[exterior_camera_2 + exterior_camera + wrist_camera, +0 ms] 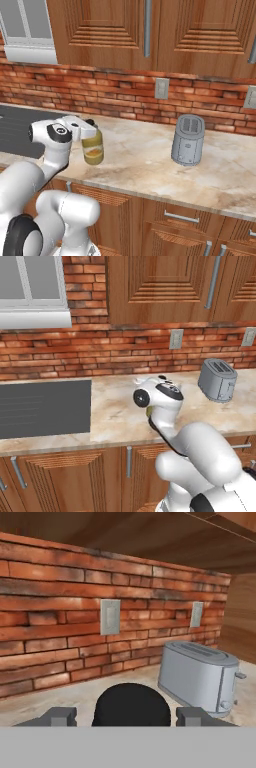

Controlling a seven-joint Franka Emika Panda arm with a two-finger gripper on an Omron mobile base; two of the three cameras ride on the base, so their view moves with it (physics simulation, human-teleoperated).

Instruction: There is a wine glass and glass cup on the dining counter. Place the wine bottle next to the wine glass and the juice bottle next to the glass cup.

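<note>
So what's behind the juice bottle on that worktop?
Behind the juice bottle are bare marbled worktop and the brick wall with an outlet plate. The toaster stands off to one side. The gripper covers the bottle's top.

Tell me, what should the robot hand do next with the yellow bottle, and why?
Probably lift it straight up. The gripper sits around the juice bottle, whose black cap lies between the fingers. The bottle seems to rest on the brick-backed worktop, so it likely must rise before being carried away.
</note>
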